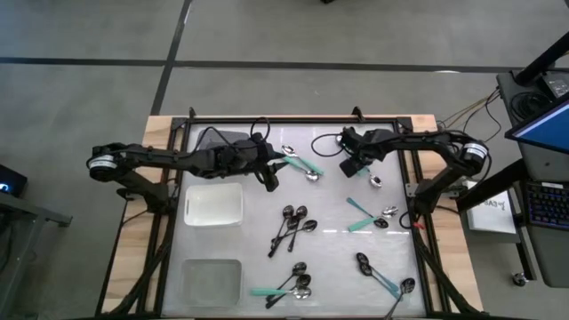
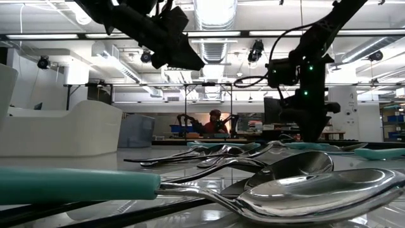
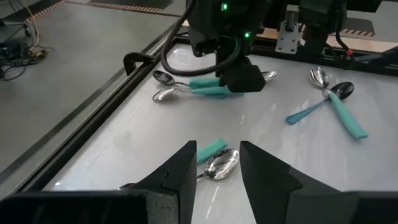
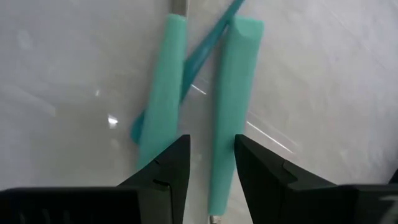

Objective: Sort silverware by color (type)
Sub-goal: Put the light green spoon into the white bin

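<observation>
Dark arms, black cables, wedge-shaped fingers (image 3: 180,177).

The tabletop (image 1: 267,258) is pale grey-white and glossy, framed by light wood (image 1: 160,129) and black rails. Both arms are dark, almost black; the right pincer (image 4: 210,163) has matte black fingers, as does the left pincer (image 3: 217,171), and a green light glows on the right arm. The spoons (image 1: 293,222) come in three schemes: silver bowl with black handle, silver bowl with teal handle, and silver bowl with blue handle. Two teal handles (image 4: 230,93) fill the right wrist view. One bin (image 1: 213,204) is white; another (image 1: 212,280) is pale grey.
</observation>
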Robot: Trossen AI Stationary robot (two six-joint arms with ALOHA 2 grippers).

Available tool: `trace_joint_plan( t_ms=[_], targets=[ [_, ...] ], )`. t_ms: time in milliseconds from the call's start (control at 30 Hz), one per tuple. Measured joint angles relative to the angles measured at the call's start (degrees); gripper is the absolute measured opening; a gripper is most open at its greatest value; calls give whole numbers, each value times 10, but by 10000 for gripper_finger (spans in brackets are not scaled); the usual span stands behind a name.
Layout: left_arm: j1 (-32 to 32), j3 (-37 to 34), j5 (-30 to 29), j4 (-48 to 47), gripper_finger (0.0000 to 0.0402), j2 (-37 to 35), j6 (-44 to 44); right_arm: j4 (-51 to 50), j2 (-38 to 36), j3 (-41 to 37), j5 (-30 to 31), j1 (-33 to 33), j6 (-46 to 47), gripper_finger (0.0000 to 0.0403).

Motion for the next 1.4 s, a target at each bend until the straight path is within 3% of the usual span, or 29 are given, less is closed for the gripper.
trace_joint_plan(
  t_ms=[400,633,800,1000,1267,1400],
  targets=[
    [0,0,-1,-1,104,0,0,13,37,-6,10,0,3,109],
    [0,0,-1,-1,104,0,-6,19,25,-8,17,0,-5,42],
    [0,0,-1,-1,104,0,-16,27,15,-9,45,0,-7,39],
    [0,0,-1,7,104,0,-20,30,-17,-1,56,9,-8,7],
    [0,0,-1,71,104,13,-31,91,-97,9,52,51,-39,4],
    [0,0,0,92,104,36,-31,63,-128,9,53,56,-46,6]
  ],
)
